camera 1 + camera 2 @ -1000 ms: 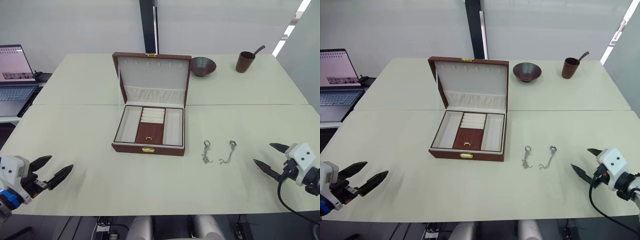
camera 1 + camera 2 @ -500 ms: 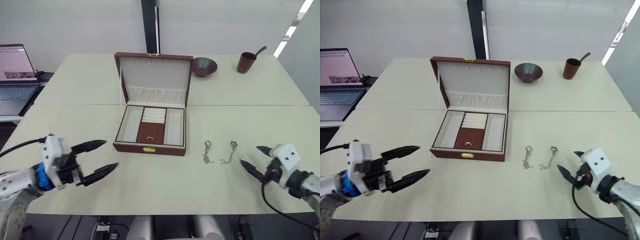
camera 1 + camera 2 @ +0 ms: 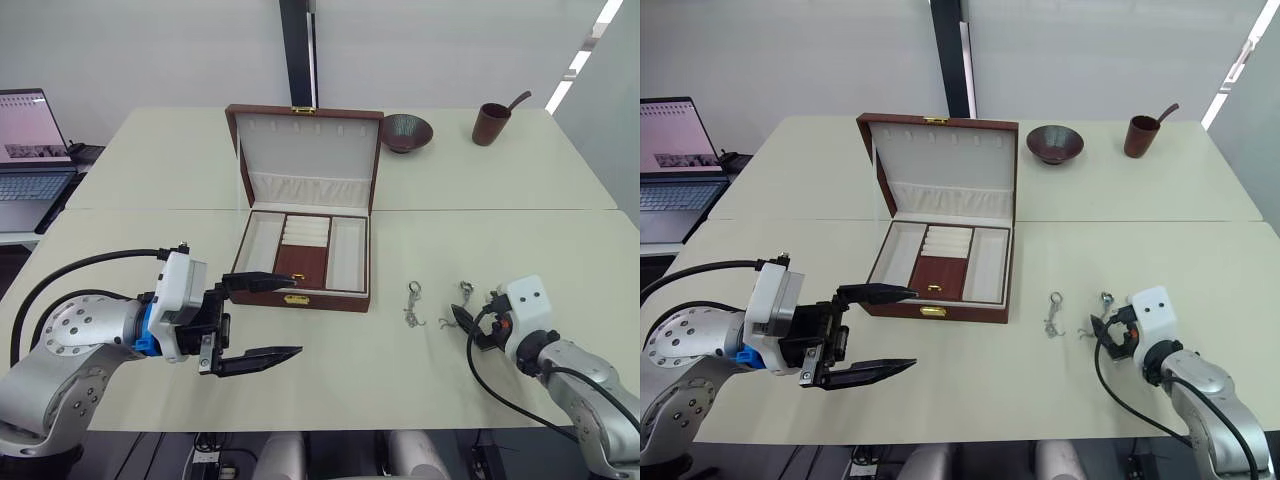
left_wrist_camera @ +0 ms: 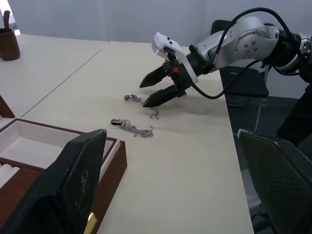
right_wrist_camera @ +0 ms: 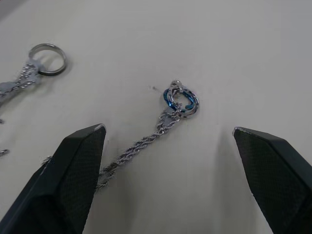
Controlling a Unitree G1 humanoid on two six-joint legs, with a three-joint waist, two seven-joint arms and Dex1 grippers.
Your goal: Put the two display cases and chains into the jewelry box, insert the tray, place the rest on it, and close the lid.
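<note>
**A:** Which step is this?

**B:** By my reading, placing the rest on the tray. The jewelry box (image 3: 300, 260) sits open on the worktop (image 3: 150, 160), its lid (image 3: 308, 160) standing upright behind it, and the tray (image 3: 300, 252) appears already seated inside. Two chains lie on the worktop to the right of the box, side by side but apart. The right hand (image 5: 170, 180) hovers over the chain farther from the box (image 5: 146, 139), fingers spread wide with nothing between them, its blue-tinted ring (image 5: 181, 99) lying just ahead of the fingertips.

**A:** And the left hand?

**B:** The left hand (image 3: 255, 318) is wide open too, empty, hanging just in front of the box's front left corner.

**A:** What does the next move call for?

**B:** Probably lowering the right hand so the fingers straddle that chain, then pinching low against the worktop. The links are thin and lie flat, so I'd expect them to slip out easily.

**A:** Anything you can't make out?

**B:** The display cases: if they are under the tray, it hides them, so I can't confirm that. The nearer chain (image 3: 413, 303) is cut off at the edge of the right wrist view, and its curled end is too small to read from the head views.
</note>
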